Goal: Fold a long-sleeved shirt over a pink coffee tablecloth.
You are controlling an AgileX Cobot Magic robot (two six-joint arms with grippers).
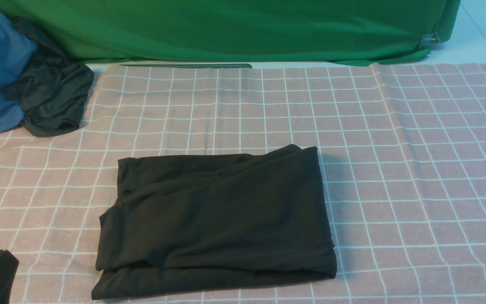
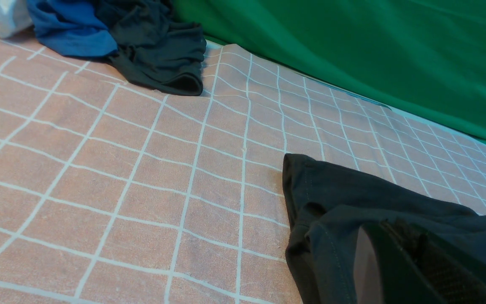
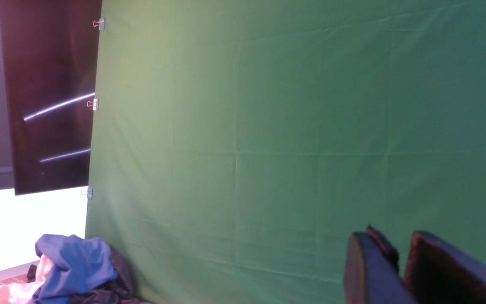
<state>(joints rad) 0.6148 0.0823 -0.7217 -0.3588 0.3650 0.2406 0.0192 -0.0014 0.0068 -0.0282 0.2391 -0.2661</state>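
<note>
One long-sleeved shirt lies folded into a rectangle on the pink coffee tablecloth, near its front edge. You see the left gripper closed and empty beside the shirt's left edge. The right gripper, raised toward the green cloth, stands slightly parted, holding nothing.

Backdrop is a big plain bright green cloth hung across the back, held along its edge by small silver binder clips. Beside it there's a dark brown glossy panel catching streaks of light, with a bright white surface underneath, pretty washed out.
</note>
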